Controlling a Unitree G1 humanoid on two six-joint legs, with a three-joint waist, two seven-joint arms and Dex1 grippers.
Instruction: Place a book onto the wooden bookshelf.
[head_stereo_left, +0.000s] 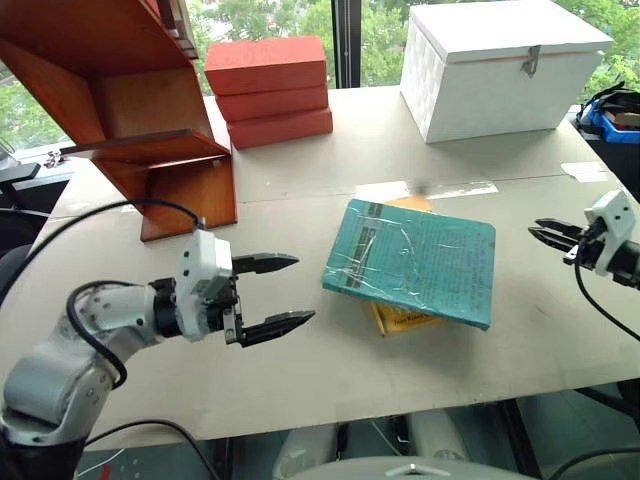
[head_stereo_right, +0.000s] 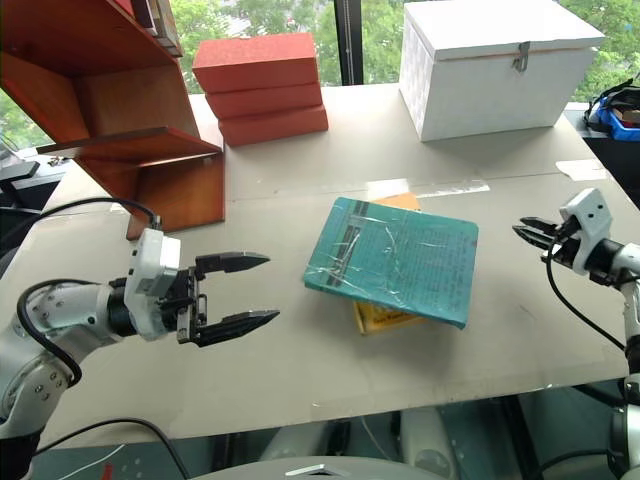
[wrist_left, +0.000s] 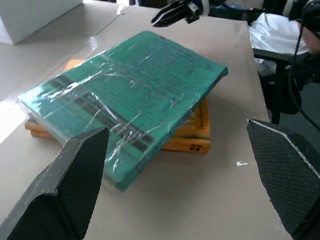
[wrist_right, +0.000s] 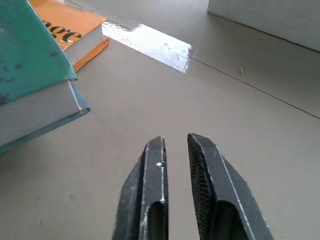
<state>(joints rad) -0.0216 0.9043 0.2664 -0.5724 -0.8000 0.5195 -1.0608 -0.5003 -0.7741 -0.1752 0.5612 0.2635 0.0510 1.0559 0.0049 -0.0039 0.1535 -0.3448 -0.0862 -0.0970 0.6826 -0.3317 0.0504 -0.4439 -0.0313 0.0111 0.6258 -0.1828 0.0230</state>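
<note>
Tabletop (head_stereo_left: 300, 370) scene: the book (head_stereo_left: 415, 260) lies flat on a yellow book (head_stereo_left: 400, 320), untouched, its edge overhanging for a grab. Left gripper (head_stereo_left: 278, 295) faces it, jaws spread wide; right gripper (head_stereo_left: 545, 233) moves opposite, jaws nearly closed. Bookshelf (head_stereo_left: 130, 110) stands ready behind.

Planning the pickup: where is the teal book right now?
In the left eye view the teal book lies mid-table on top of a yellow-orange book, between the left gripper and the right gripper, in front of the white box.
</note>
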